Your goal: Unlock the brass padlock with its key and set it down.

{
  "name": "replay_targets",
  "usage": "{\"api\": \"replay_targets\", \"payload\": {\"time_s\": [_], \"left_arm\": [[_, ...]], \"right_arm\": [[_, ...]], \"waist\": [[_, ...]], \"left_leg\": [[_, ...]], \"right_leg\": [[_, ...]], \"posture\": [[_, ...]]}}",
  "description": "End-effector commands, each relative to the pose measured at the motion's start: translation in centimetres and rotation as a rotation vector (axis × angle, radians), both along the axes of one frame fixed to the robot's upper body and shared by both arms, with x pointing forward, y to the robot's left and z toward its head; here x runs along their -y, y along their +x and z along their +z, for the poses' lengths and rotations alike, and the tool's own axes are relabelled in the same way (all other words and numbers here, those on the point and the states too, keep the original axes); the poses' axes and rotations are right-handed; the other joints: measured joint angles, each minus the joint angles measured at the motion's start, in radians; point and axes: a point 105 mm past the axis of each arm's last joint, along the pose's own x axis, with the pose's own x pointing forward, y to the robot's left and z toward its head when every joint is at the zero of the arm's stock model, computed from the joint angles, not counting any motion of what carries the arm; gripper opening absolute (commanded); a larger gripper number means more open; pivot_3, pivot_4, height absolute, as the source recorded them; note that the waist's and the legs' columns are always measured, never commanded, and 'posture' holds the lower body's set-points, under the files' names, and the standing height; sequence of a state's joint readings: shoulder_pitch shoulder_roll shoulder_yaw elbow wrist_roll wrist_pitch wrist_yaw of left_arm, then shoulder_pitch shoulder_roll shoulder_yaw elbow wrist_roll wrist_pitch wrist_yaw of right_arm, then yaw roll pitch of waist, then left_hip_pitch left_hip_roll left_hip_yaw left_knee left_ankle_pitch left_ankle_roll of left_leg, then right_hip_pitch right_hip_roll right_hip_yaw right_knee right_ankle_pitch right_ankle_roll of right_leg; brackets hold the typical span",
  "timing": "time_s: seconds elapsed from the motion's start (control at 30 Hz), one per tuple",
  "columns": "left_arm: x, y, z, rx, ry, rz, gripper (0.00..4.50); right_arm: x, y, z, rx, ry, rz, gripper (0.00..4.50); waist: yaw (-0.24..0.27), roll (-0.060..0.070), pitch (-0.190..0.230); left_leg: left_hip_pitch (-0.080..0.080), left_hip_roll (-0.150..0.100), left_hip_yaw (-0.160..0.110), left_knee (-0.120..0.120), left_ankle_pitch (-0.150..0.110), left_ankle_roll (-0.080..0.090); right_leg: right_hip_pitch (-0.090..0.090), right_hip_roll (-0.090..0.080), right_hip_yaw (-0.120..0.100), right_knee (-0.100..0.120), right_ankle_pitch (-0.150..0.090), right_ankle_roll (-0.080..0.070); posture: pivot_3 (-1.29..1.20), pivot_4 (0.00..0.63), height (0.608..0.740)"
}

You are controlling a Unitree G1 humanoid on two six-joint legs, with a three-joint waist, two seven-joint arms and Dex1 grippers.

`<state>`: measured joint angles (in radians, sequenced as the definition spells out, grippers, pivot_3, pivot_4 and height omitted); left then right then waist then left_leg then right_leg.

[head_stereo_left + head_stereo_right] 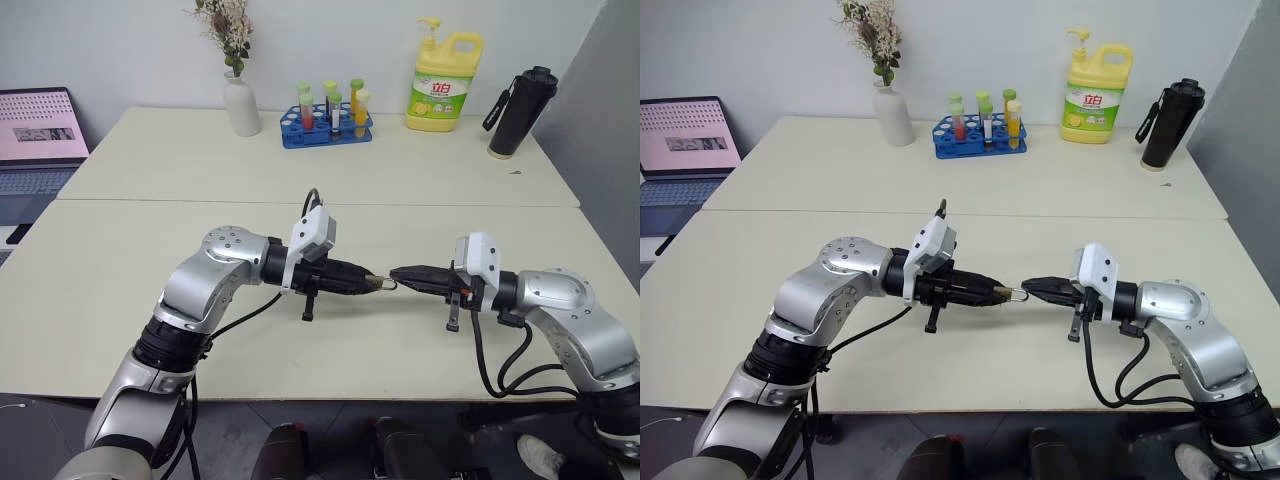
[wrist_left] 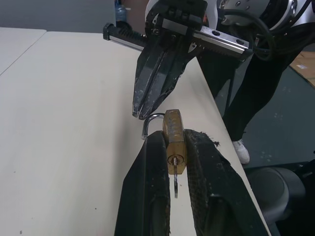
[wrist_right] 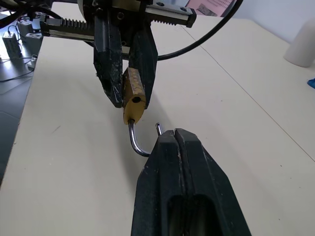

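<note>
My left gripper (image 1: 372, 282) is shut on the brass padlock (image 2: 173, 129), gripping its golden body between both fingers above the cream table (image 1: 150, 240). The key (image 2: 175, 184) sticks out of the keyhole on the end facing the wrist. The silvery shackle (image 3: 137, 145) curves out of the far end, and its free tip (image 3: 157, 127) stands clear of the body. My right gripper (image 3: 170, 133) points at the left one from the opposite side, shut, with its tips right by the shackle's bend. They do not pinch it.
Along the table's far side stand a white vase with flowers (image 1: 240, 100), a blue tube rack (image 1: 327, 122), a yellow detergent bottle (image 1: 445, 82) and a black flask (image 1: 520, 110). A laptop (image 1: 35, 140) sits at the far left. A seam (image 1: 300, 203) crosses the tabletop.
</note>
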<state>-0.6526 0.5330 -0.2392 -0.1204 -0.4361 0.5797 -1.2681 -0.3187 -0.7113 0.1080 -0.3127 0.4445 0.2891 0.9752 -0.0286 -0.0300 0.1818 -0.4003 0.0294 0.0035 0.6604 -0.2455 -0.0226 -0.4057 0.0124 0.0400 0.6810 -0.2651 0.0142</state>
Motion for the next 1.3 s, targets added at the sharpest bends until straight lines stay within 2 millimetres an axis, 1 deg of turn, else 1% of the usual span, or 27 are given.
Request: {"api": "replay_targets", "payload": {"time_s": [0.03, 0.37, 1.17, 1.23, 1.3], "left_arm": [[0.2, -0.8, 0.9, 0.032, -0.015, -0.038, 0.16], [0.2, -0.6, 1.0, 0.022, -0.019, -0.024, 0.16], [0.3, -0.1, 0.8, -0.019, -0.032, 0.007, 0.16], [0.3, 0.0, 0.8, -0.024, -0.034, 0.012, 0.16], [0.2, 0.1, 0.8, -0.036, -0.042, 0.028, 0.16]], "right_arm": [[-0.3, -0.2, 0.6, 0.031, -0.027, 0.047, 0.0], [-0.6, -0.4, -0.1, 0.008, -0.072, 0.096, 0.0], [-0.5, -0.7, -0.6, 0.009, -0.078, 0.086, 0.0], [-0.4, -0.5, -0.7, 0.016, -0.085, 0.073, 0.0], [0.1, 0.2, -1.0, 0.042, -0.115, 0.018, 0.0]], "waist": [[0.0, 0.0, 0.0], [0.0, 0.0, 0.0], [0.0, 0.0, 0.0], [0.0, 0.0, 0.0], [0.0, 0.0, 0.0]], "left_leg": [[0.0, 0.0, 0.0, 0.0, 0.0, 0.0], [0.0, 0.0, 0.0, 0.0, 0.0, 0.0], [0.0, 0.0, 0.0, 0.0, 0.0, 0.0], [0.0, 0.0, 0.0, 0.0, 0.0, 0.0], [0.0, 0.0, 0.0, 0.0, 0.0, 0.0]], "right_leg": [[0.0, 0.0, 0.0, 0.0, 0.0, 0.0], [0.0, 0.0, 0.0, 0.0, 0.0, 0.0], [0.0, 0.0, 0.0, 0.0, 0.0, 0.0], [0.0, 0.0, 0.0, 0.0, 0.0, 0.0], [0.0, 0.0, 0.0, 0.0, 0.0, 0.0]], "posture": [[0.0, 0.15, 0.74], [0.0, 0.15, 0.74], [0.0, 0.15, 0.74], [0.0, 0.15, 0.74], [0.0, 0.15, 0.74]]}}
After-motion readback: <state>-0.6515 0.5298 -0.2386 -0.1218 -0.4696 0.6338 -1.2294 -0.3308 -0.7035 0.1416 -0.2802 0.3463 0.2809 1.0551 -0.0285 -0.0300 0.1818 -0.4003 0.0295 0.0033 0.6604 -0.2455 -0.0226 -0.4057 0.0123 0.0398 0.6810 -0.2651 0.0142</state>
